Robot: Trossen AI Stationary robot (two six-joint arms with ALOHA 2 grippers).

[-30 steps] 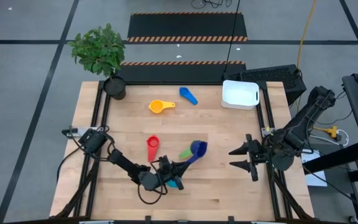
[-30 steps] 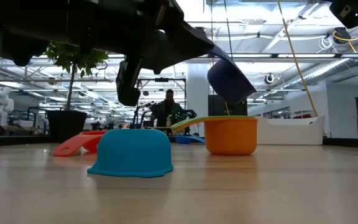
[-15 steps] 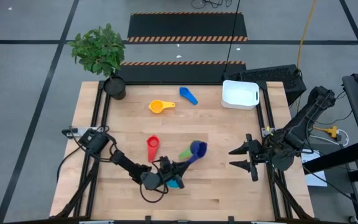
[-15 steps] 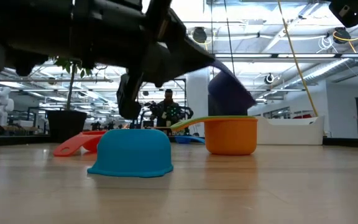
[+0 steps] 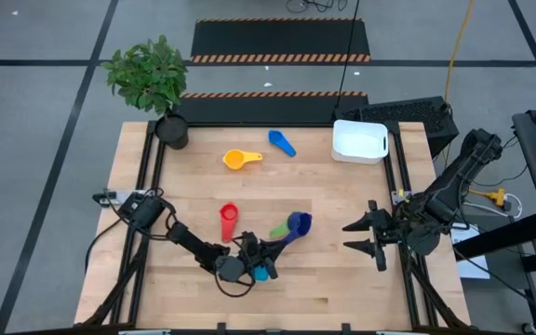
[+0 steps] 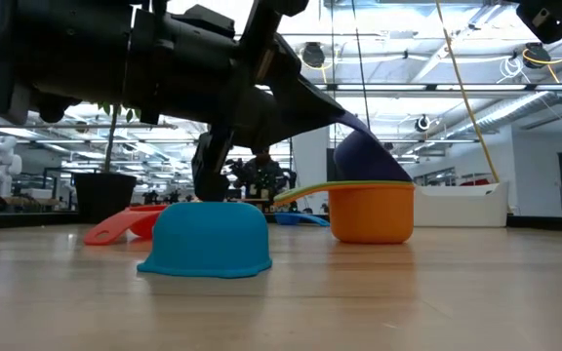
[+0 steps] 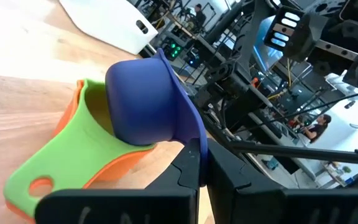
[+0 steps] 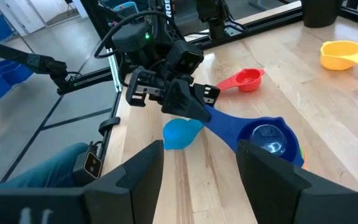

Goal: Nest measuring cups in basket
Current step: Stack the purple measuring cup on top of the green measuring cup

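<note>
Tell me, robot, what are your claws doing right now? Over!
Left claw shut on navy cup, over green cup in orange cup. Right claw open, waiting at table edge. Basket empty. Path clear.

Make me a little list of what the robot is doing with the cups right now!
left gripper: shut on the navy cup by its handle
navy cup: sitting in the green cup, which is in the orange cup
light blue cup: upside down on the table
right gripper: open, waiting at the side
basket: no cups visible inside

The left gripper point(image 7: 199, 163) has lowered the navy cup point(image 7: 140, 101) — now seated in the green cup point(image 7: 73, 149).
</note>
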